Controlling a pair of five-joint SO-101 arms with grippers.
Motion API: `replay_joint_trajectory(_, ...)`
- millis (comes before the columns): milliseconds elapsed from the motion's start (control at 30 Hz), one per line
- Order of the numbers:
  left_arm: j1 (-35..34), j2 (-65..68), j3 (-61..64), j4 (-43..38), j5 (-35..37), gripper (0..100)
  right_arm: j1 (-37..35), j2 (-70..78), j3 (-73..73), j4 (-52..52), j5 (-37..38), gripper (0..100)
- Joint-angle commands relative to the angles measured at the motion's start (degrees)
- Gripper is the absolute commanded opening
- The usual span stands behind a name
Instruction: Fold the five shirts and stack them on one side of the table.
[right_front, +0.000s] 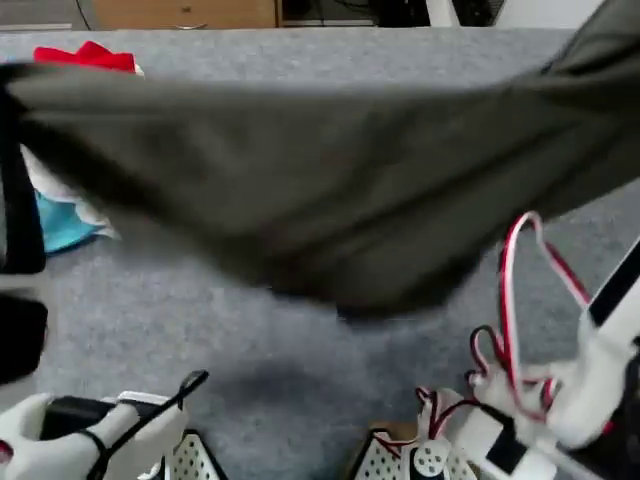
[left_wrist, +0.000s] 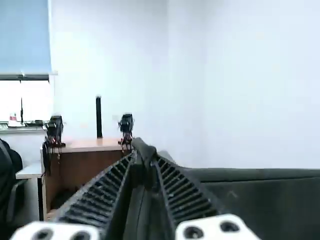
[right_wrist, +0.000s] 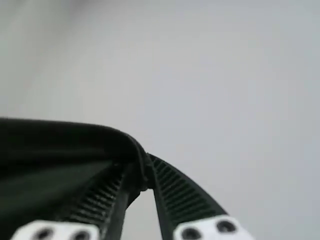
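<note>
A dark grey shirt (right_front: 330, 190) hangs stretched in the air above a grey tabletop (right_front: 200, 340), spanning nearly the whole high view. Its outline is blurred, its two ends are cut off by the frame, and its sagging lower edge hides the middle of the tabletop beneath it.

In the left wrist view, the left end effector (left_wrist: 142, 155) is closed tight on a fold of the shirt (left_wrist: 250, 200), its ribbed fingers (left_wrist: 105, 192) meeting at the tips with cloth bunched between them. In the right wrist view, the right end effector (right_wrist: 145, 172) is likewise clamped on an edge of the shirt (right_wrist: 50, 150), the fabric draping away from its tips.

Behind the shirt's far edge, a red shirt (right_front: 88, 56) peeks out, mostly covered. Below the shirt's near edge, a light blue shirt (right_front: 62, 222) lies partly hidden on the tabletop. Nearer the camera than the shirt, white arm parts and looping red and white cables (right_front: 520, 300) are cut off by the frame.
</note>
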Motion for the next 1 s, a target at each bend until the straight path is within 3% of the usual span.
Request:
replay_joint_trajectory(0, -0.5, -3.9, 4.0, 2.6, -0.6, 2, -0.1, -2.2, 1.5, -1.1, 1.4, 0.2)
replay_joint_trajectory(233, -0.5, -13.5, 18.8, 5.6, -0.4, 2, -0.1, -6.6, 1.5, -1.0, 4.0, 0.2)
replay_joint_trajectory(667, -0.6, -44.3, 52.3, 5.6, -0.3, 2, -0.7, -19.5, 4.5, -1.5, 10.2, 0.2)
replay_joint_trajectory(867, -0.5, -47.8, 62.0, 5.5, -0.3, 2, -0.7, -20.4, 4.5, -1.5, 10.2, 0.2)
replay_joint_trajectory(967, -0.3, -47.8, 68.7, 1.2, -0.3, 2, -0.7, -20.1, 4.9, -1.1, 9.8, 0.2)
